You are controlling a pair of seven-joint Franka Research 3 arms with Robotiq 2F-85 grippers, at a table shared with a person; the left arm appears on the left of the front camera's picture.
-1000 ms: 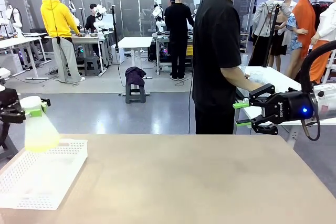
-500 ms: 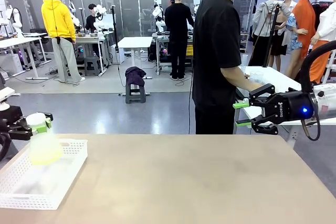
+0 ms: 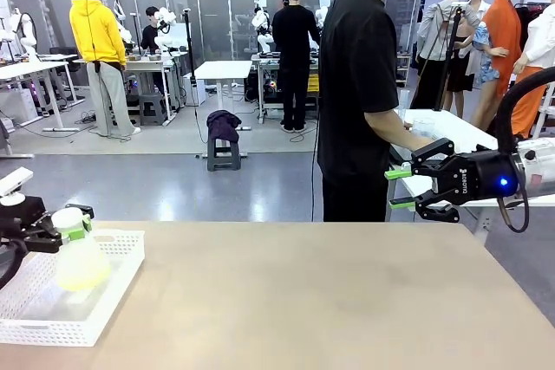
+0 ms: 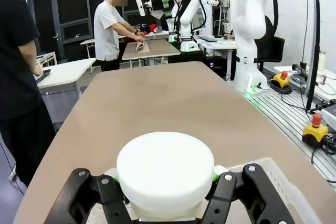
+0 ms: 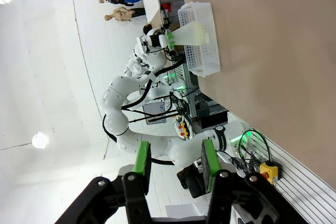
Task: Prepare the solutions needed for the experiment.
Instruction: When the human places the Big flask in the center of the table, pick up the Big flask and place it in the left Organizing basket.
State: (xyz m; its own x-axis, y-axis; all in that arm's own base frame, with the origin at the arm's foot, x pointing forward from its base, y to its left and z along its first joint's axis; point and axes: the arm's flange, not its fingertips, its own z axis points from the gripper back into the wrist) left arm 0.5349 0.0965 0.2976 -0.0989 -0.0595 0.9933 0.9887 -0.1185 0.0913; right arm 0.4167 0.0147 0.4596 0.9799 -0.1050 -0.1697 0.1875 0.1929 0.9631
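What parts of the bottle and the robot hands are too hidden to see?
- Front view: the flask's base not hidden, in front of the white basket's far wall.
- Left wrist view: the flask body and liquid, under its white cap.
- Front view: the left gripper arm, cut off by the picture's edge.
- Right gripper: nothing hidden, open, empty.

Flask showing clear glass, white cap, pale yellow-green solutions sitting at bottom. Basket showing white, perforated grid pattern on walls. Table reading plain matte tan-brown. Left gripper and right gripper both showing black bodies with green pads (right one glowing blue LED on wrist). Person at far side wearing black T-shirt.
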